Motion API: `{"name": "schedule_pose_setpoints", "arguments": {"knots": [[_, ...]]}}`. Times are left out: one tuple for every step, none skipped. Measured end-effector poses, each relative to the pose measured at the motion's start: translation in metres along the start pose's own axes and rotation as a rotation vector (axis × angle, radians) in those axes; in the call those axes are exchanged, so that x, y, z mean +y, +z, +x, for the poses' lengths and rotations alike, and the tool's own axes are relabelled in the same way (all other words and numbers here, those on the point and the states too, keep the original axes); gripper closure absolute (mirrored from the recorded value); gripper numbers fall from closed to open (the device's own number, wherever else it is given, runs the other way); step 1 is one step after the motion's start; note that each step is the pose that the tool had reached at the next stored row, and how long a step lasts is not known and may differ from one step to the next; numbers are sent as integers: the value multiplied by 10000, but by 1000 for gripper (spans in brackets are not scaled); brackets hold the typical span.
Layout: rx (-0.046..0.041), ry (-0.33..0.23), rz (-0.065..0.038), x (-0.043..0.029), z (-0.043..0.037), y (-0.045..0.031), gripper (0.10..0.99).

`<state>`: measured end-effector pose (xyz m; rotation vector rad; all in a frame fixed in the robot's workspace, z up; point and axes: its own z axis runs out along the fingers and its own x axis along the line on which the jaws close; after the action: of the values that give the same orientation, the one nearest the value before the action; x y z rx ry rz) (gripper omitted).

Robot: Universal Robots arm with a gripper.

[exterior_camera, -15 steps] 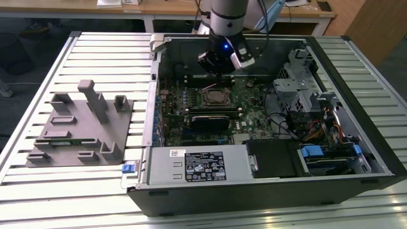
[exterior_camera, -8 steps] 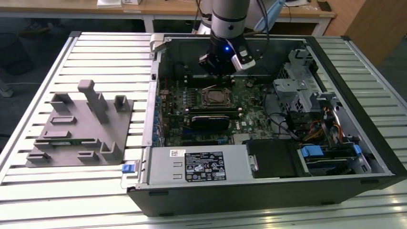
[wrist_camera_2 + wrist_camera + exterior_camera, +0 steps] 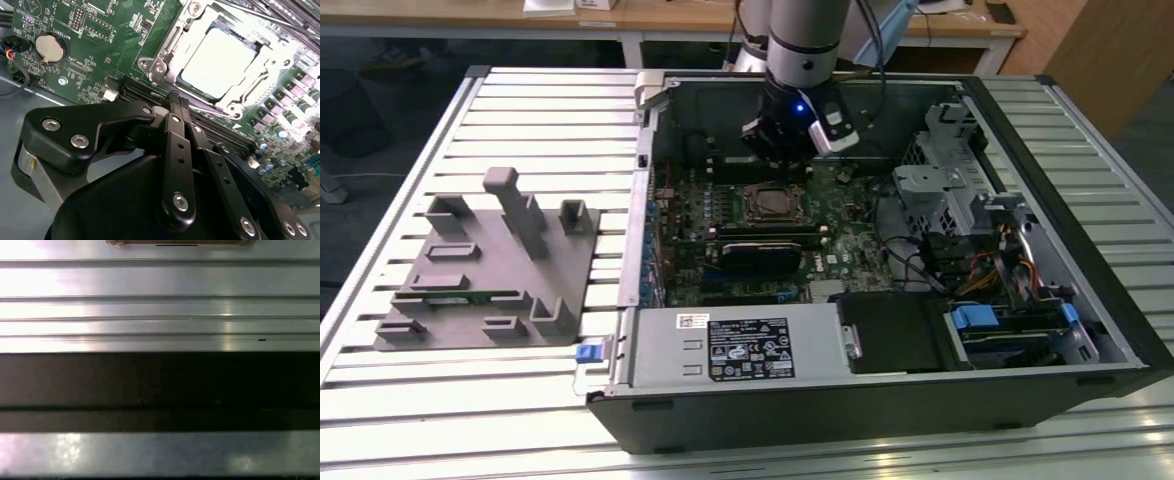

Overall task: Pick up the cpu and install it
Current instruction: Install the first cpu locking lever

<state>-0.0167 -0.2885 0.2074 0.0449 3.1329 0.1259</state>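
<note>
Slatted metal tabletop (image 3: 520,110) carries an open computer case (image 3: 1107,300) lying on its side, with a grey plastic holder (image 3: 480,285) close beside it toward the exterior view's left; inside the case lies a green motherboard (image 3: 847,245), a power supply (image 3: 734,345) along the near wall, and a drive cage (image 3: 947,190) with a tangle of cables toward the exterior view's right. Seated in the metal socket frame (image 3: 165,55) on the board is the cpu (image 3: 220,62), its pale top bright in the second wrist view; in the exterior view it is a small dim square (image 3: 771,203). Just above the board, beside the socket, hangs the gripper (image 3: 176,100); its black fingers are drawn together at the tips and hold nothing. A coin battery (image 3: 51,46) sits on the board near a cut-off cable; the gripper's own linkage hides the memory slots beneath it; the first wrist view offers bright slats and a dark band I cannot identify.
</note>
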Motion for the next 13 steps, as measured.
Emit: {"name": "schedule_pose_setpoints", "arguments": {"knots": [[-1,0,-1,-1,-6,11,980],[-1,-1,-1,-2,-11,23,980],[0,-1,0,-2,-16,36,980],[0,-1,0,-3,-18,48,980],[0,0,0,-4,-19,58,980],[0,1,0,-5,-19,65,980],[-1,2,0,-5,-20,72,980],[0,0,-1,-5,-21,76,980],[0,1,1,-6,-21,79,980],[1,1,3,-6,-21,79,980],[1,0,3,-6,-21,80,980],[1,0,2,-6,-22,80,980],[0,0,1,-6,-22,78,980]]}}
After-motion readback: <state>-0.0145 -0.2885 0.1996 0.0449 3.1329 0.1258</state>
